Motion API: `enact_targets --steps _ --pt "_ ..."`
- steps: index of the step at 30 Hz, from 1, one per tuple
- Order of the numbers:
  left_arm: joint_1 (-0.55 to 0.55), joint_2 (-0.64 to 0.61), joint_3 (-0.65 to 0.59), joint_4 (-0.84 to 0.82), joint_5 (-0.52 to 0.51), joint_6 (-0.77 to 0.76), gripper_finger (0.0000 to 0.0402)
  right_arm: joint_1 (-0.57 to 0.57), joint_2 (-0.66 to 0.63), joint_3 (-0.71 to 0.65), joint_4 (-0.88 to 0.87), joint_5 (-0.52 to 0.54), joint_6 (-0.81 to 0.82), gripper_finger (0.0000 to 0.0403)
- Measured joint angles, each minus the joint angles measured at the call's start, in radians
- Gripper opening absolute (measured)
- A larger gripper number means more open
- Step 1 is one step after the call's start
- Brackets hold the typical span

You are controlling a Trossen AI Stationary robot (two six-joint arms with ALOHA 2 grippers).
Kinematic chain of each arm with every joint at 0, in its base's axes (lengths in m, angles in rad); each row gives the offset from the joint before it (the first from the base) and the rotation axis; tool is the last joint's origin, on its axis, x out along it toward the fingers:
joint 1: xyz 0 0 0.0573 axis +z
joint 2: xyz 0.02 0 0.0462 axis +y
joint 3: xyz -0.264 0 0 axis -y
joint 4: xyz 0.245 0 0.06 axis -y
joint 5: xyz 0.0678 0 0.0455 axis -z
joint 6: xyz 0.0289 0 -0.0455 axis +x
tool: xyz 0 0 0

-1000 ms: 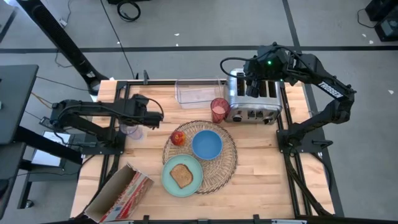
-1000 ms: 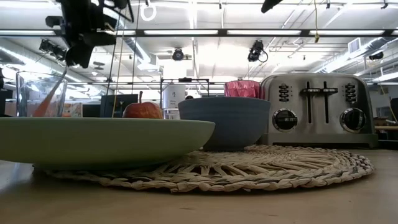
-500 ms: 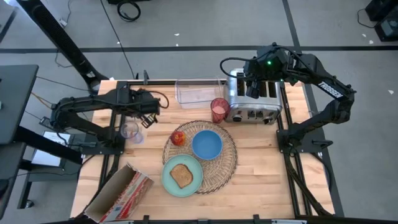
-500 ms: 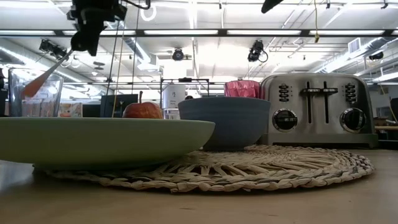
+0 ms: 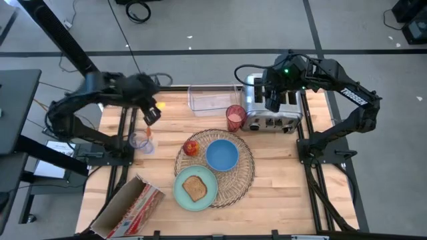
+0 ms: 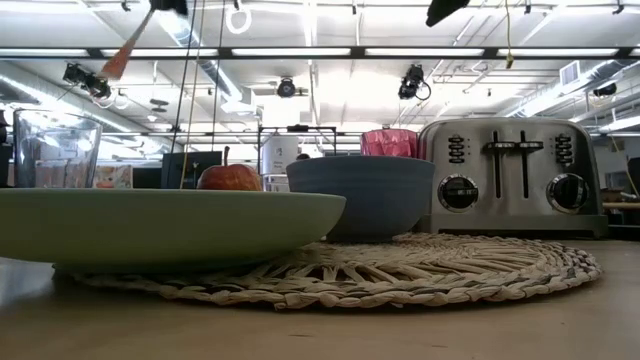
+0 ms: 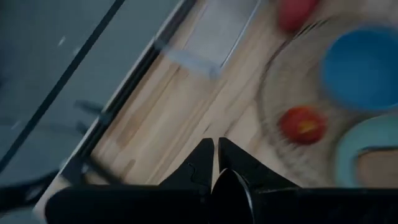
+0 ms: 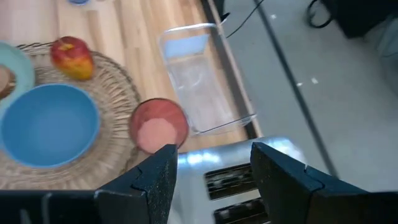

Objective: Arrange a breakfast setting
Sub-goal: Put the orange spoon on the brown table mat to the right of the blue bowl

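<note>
The small orange-handled utensil (image 5: 147, 121) hangs pinched in the closed left hand (image 5: 151, 115), high above the counter (image 5: 280, 167) and the clear glass (image 5: 139, 141). A thin grip could let it slip. The right hand (image 5: 273, 101) hovers half-open above the toaster (image 5: 270, 113).

chrome toaster (image 5: 270, 110), clear bin (image 5: 212, 98), carton (image 5: 127, 207), glass (image 5: 139, 141)

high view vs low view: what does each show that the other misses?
Only the high view: the toast slice on the mint-green plate, the clear plastic bin, a cardboard box, and the right gripper open above the toaster.

Only the low view: the room's ceiling lights.

Both: wicker placemat, blue bowl, red apple, pink cup, clear glass, and the orange-handled utensil raised by the left gripper.
</note>
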Motion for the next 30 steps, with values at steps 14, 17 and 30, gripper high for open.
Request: enact_targets --steps 14,17,30 --pt "-0.01 -0.007 0.363 0.254 0.027 -0.094 0.0024 0.216 -0.123 -0.265 0.192 -0.039 0.272 0.021" --pt "-0.034 0.017 0.363 0.345 0.015 -0.131 0.0024 0.321 -0.155 -0.316 0.245 0.02 0.33 0.021" --pt "-0.134 0.266 0.361 0.767 -0.194 -0.186 0.0024 0.779 -0.188 -0.331 0.416 0.629 0.343 0.021"
